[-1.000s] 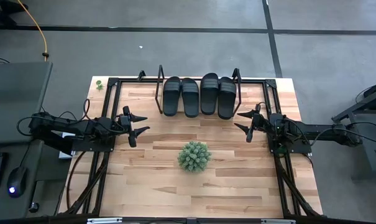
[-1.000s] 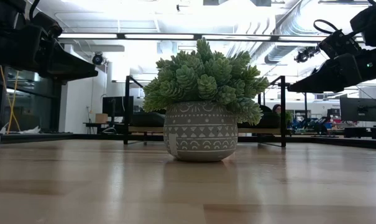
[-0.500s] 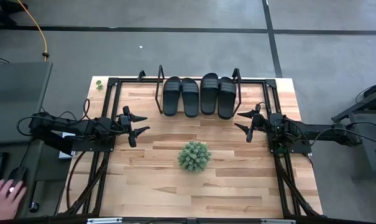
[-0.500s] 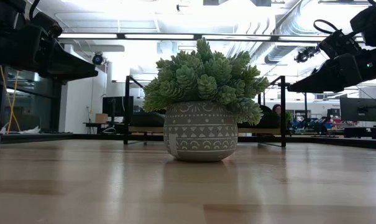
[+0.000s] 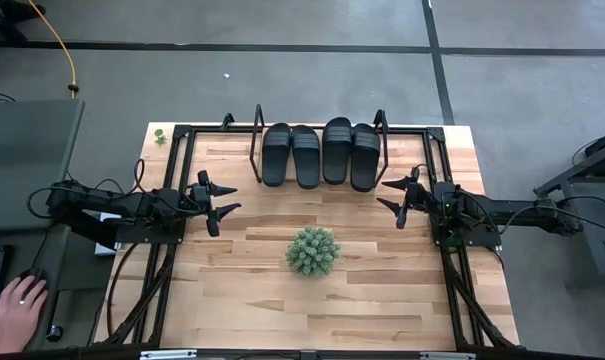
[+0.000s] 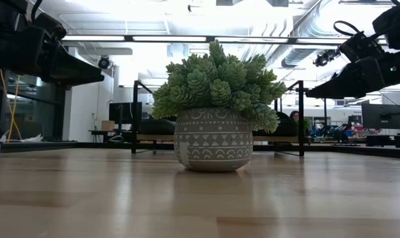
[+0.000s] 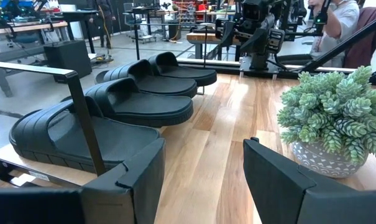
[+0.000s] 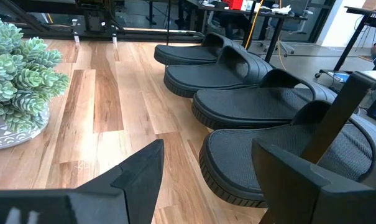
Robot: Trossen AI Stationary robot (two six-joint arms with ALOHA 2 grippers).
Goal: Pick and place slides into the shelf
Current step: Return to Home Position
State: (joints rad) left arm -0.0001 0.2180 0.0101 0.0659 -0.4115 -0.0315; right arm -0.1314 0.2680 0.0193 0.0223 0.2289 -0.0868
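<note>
Several black slides (image 5: 307, 154) lie side by side, soles down, on the shelf (image 5: 254, 150) at the table's far edge; they also show in the left wrist view (image 7: 138, 106) and right wrist view (image 8: 250, 106). The shelf's black end frames (image 5: 381, 135) stand at either side. My left gripper (image 5: 222, 198) hovers open over the table's left side, short of the shelf. My right gripper (image 5: 391, 195) hovers open over the table's right side, near the rightmost slide (image 5: 365, 157).
A round green plant in a patterned grey pot (image 5: 313, 250) stands mid-table between the grippers, and fills the low view (image 6: 214, 109). Black frame rails (image 5: 147, 290) run along both table sides. A person's hand (image 5: 17, 310) rests on a mouse off the table's left.
Both arms have kept still. A person's hand has come into view at the lower left, off the table, and settled on the mouse.
</note>
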